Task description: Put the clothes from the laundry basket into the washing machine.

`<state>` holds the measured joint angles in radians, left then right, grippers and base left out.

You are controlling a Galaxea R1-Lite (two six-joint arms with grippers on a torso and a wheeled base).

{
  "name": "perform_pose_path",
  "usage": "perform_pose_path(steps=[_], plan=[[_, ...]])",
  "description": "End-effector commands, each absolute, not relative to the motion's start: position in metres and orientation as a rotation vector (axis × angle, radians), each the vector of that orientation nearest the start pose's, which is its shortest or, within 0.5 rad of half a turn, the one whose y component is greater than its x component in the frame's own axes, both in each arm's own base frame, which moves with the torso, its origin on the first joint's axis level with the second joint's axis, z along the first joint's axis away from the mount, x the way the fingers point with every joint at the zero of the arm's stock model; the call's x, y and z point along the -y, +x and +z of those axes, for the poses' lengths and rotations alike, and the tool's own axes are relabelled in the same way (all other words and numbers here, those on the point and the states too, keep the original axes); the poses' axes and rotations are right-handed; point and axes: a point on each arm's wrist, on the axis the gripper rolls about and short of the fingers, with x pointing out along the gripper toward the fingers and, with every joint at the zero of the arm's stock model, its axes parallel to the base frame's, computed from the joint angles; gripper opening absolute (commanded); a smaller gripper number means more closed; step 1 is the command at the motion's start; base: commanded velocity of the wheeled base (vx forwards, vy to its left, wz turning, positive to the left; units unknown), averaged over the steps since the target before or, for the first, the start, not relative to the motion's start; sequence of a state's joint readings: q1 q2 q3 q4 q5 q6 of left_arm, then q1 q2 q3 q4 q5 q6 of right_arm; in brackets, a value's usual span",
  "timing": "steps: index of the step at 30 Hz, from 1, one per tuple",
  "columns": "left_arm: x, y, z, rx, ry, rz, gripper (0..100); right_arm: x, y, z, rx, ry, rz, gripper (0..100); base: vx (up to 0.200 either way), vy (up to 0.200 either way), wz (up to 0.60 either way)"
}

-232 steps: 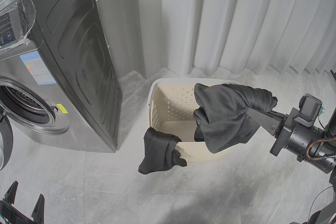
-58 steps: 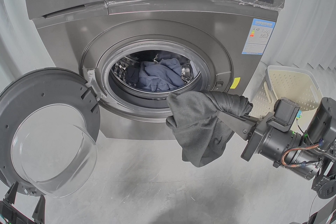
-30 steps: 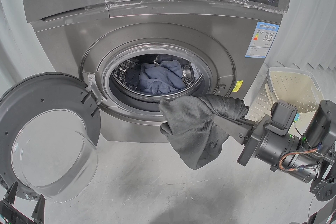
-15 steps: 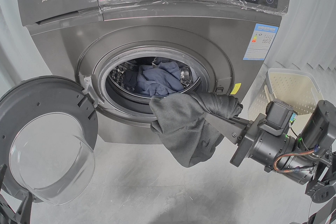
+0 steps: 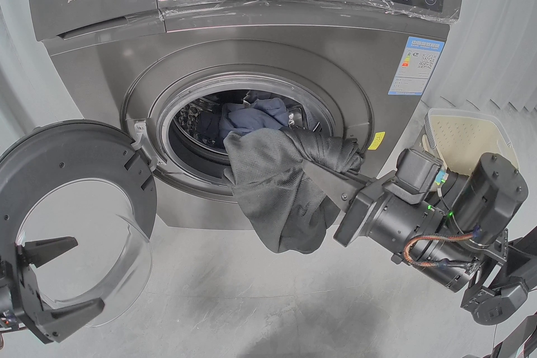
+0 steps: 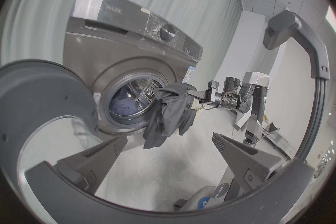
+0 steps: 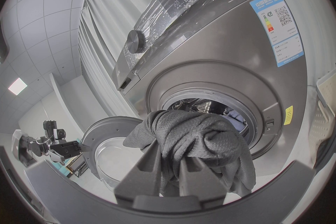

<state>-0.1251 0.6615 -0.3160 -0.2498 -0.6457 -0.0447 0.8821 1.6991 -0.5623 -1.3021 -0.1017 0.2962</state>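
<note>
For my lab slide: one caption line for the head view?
Right claw holds a dark grey garment at the washing machine mouth, blue clothes inside; left claw open before the door.

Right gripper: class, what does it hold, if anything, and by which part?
The right gripper is shut on the dark grey garment, pinching a bunched fold at its upper end; the rest hangs before the washing machine.

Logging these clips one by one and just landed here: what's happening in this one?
The right gripper is shut on a dark grey garment, holding it at the mouth of the washing machine, with most of the cloth hanging outside. Blue clothes already lie in the drum. The left gripper is open and empty, low by the swung-open door. The laundry basket stands on the robot's right.
</note>
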Motion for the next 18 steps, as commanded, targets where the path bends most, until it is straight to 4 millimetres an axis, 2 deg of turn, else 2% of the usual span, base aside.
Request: perform_pose_path(steps=[1, 6, 13, 18], plan=[[0.046, 0.104, 0.179, -0.287, -0.083, -0.875, 100, -0.232, 0.193, 0.179, 0.019, 0.363, 0.786, 0, 0.0, 0.0, 0.0], [0.072, 0.135, 0.168, -0.325, -0.07, -0.89, 100, -0.24, 0.199, 0.185, 0.063, 0.388, 0.772, 0, 0.0, 0.0, 0.0], [0.085, 0.157, 0.16, -0.385, -0.071, -0.903, 100, -0.242, 0.198, 0.188, 0.075, 0.397, 0.78, 0, 0.0, 0.0, 0.0], [0.097, 0.179, 0.148, -0.424, -0.071, -0.908, 100, -0.245, 0.196, 0.189, 0.075, 0.4, 0.793, 0, 0.0, 0.0, 0.0]])
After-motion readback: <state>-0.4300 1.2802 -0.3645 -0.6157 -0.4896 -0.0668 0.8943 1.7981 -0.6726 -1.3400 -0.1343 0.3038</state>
